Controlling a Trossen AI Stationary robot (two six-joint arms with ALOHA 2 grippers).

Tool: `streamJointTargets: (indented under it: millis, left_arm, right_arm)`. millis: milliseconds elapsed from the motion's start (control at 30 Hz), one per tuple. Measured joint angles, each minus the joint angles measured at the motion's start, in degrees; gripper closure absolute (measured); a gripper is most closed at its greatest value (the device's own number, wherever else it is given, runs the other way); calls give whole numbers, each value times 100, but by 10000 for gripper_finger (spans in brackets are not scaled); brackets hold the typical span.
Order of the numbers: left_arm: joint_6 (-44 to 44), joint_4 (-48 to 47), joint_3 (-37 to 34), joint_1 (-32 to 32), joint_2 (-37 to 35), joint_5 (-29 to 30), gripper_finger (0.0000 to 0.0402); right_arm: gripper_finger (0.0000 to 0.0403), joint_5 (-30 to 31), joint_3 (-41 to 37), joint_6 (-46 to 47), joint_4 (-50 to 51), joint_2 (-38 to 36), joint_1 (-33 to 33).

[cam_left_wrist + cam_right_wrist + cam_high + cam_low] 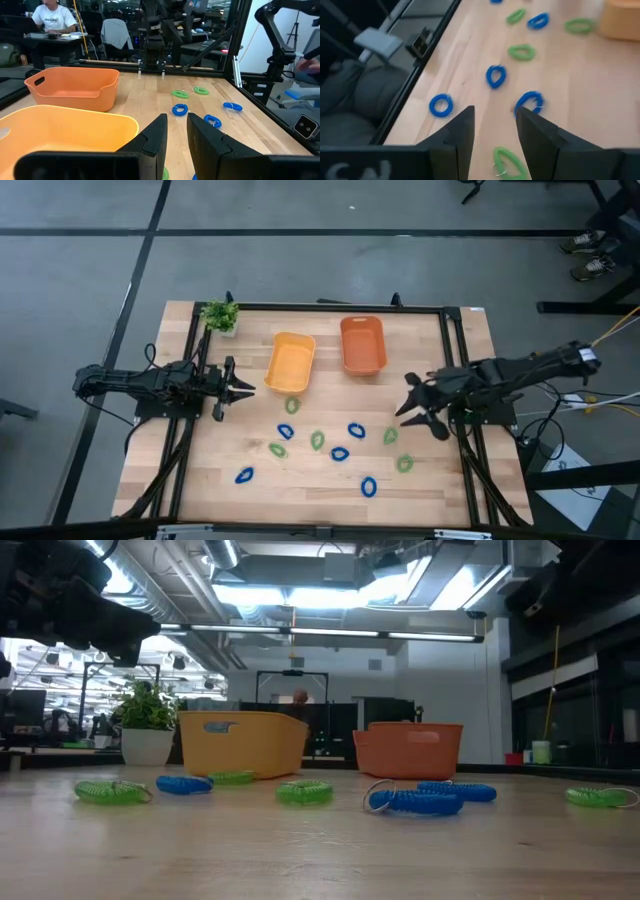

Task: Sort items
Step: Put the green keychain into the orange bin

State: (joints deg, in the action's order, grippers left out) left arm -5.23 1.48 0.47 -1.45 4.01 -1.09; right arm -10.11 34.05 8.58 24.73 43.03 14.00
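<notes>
Rings: blue rings (339,454) and green rings (317,441), mixed across the table.
Table (420,490): pale wood, dark frame.
Trays: yellow-orange tray (290,363) at 11 o'clock of the rings; deeper orange tray (362,344) at 1 o'clock.
Plant (220,314): leafy green, white pot.
My left gripper (246,388) and my right gripper (412,406): black.

The left pincer (176,131) is open over the tabletop (150,102), beside the yellow bin (65,130); blue rings (179,109) lie ahead.
</notes>
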Motion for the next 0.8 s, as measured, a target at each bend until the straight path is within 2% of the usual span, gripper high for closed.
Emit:
streamJointTargets:
  millis: [467,667,800]
  left_arm:
    - [-1,0,0,0,0,-1,331]
    - [0,0,0,0,0,-2,331]
    - [0,0,0,0,0,-1,331]
  right_arm:
    - [258,-7,338,-20,-820,1888,1277]
    - [258,-9,341,-18,-1707,2671,1374]
    - [258,-432,590,-6,-1426,3110,1313]
